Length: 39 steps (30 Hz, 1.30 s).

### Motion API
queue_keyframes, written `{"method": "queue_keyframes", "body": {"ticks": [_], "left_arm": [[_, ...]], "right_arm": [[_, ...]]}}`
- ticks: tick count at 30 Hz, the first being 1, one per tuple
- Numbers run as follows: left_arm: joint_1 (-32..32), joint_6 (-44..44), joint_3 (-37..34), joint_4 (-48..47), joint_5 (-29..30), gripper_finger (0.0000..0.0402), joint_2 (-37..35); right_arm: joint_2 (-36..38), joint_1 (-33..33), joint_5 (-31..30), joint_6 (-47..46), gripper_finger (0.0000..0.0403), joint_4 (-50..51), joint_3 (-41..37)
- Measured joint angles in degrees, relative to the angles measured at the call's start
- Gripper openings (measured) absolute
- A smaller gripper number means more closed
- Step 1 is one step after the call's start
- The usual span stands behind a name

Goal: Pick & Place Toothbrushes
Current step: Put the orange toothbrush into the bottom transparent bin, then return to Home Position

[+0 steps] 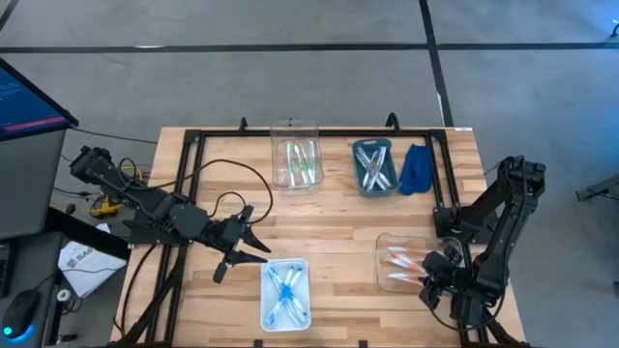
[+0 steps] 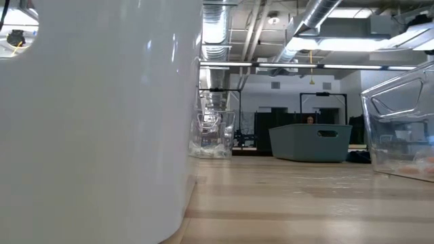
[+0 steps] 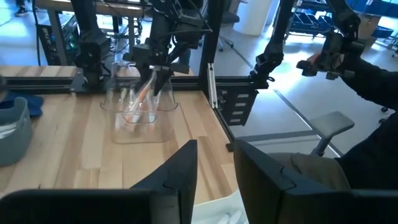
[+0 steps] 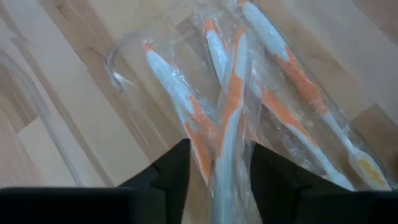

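The toothbrushes lie sorted in containers. Orange-and-white ones (image 4: 186, 106) are in a clear bin (image 1: 385, 253) at the table's right near part. Blue ones (image 1: 286, 295) fill a white tray (image 1: 264, 290) at the near edge. Green ones (image 1: 302, 164) stand in a clear box, and white-grey ones (image 1: 375, 169) lie in a teal bin. My right gripper (image 1: 432, 275) hovers over the clear bin, opening around a wrapped orange toothbrush. My left gripper (image 1: 253, 248) is open just left of the white tray, touching nothing. My right gripper (image 4: 219, 146) has one wrapped orange-and-white toothbrush loose between the two fingers. The brush runs on lengthwise beyond the fingertips. In the left wrist view it slants below the gripper into the clear bin, above the other orange brushes.
A folded blue cloth (image 1: 417, 168) lies right of the teal bin (image 1: 360, 179). A black frame (image 1: 319, 132) runs along the far edge and sides of the table. Bare wood lies in the middle. A person in a dark sleeve (image 3: 373, 81) sits beyond the table's near edge.
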<state>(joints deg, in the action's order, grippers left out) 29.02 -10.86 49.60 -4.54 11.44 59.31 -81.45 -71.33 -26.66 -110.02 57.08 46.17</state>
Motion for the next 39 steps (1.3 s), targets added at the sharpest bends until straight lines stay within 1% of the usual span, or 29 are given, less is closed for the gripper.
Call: {"method": "queue_keyframes", "body": {"ticks": [7, 14, 20, 27, 30, 33, 39], "left_arm": [[0.0, 1.4, 0.0, 1.0, 0.0, 0.0100, 0.0], [0.0, 2.0, 0.0, 1.5, 0.1, 0.0100, 1.8], [0.0, 2.1, 0.0, 2.3, 0.1, 0.0100, 3.0], [-0.1, 3.5, 0.0, 3.2, 0.1, 0.0100, 3.0], [-0.1, 3.6, 0.0, 3.4, 0.1, 0.0100, 3.0], [-0.1, 3.6, 0.0, 3.4, 0.1, 0.0100, 3.0], [0.0, 3.5, 0.0, 3.4, 0.1, 0.0100, 3.0]], "right_arm": [[1.7, 0.3, -0.1, -3.0, 0.0206, 0.0, 0.1], [3.0, 1.3, -0.2, -1.7, 0.0256, 0.6, 0.1], [5.0, 2.0, -0.1, 0.4, 0.0260, 2.9, 0.1], [9.9, 4.0, -1.0, 1.2, 0.0260, 5.5, 0.1], [11.4, 5.0, -3.2, 3.9, 0.0260, 4.7, 0.1], [12.7, 6.4, -5.8, 9.0, 0.0260, 2.1, 0.1], [16.1, 11.8, -13.5, 26.8, 0.0260, -8.4, 0.1]]}}
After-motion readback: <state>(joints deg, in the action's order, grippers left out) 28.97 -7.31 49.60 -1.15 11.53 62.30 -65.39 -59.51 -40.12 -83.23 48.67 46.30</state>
